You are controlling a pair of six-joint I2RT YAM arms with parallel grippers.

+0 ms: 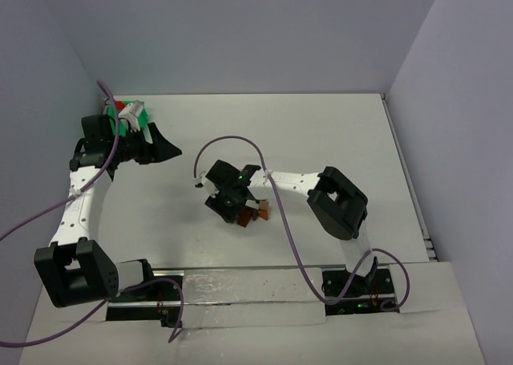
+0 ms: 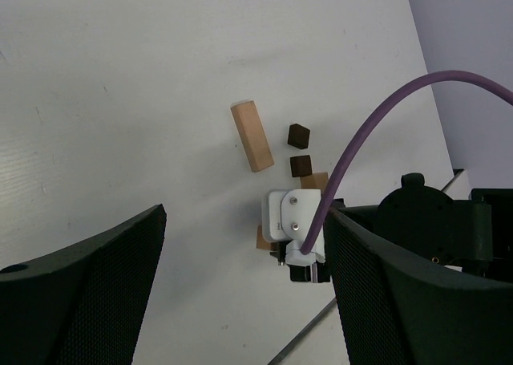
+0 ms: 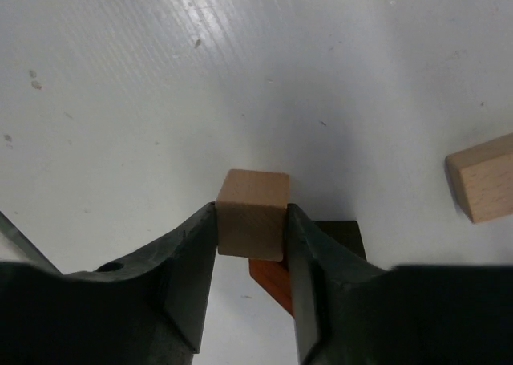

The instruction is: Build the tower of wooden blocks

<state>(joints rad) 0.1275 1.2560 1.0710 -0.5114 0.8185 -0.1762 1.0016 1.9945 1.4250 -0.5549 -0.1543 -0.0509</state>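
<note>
My right gripper (image 3: 251,221) is shut on a light tan cube (image 3: 252,211), one finger on each side. It holds the cube right over a reddish-brown block (image 3: 271,281); whether they touch I cannot tell. A dark brown block (image 3: 341,233) lies behind that block. Another tan block (image 3: 481,177) lies to the right. In the top view the right gripper (image 1: 235,207) is at mid-table with reddish blocks (image 1: 261,214) beside it. The left wrist view shows a long tan block (image 2: 252,135) and two dark brown cubes (image 2: 298,135). My left gripper (image 2: 247,214) is open and empty, at the far left (image 1: 163,148).
A bright green tray (image 1: 122,125) with red and white pieces sits at the far left corner, under the left arm's wrist. Purple cables loop over both arms. Grey walls close the table at the back and both sides.
</note>
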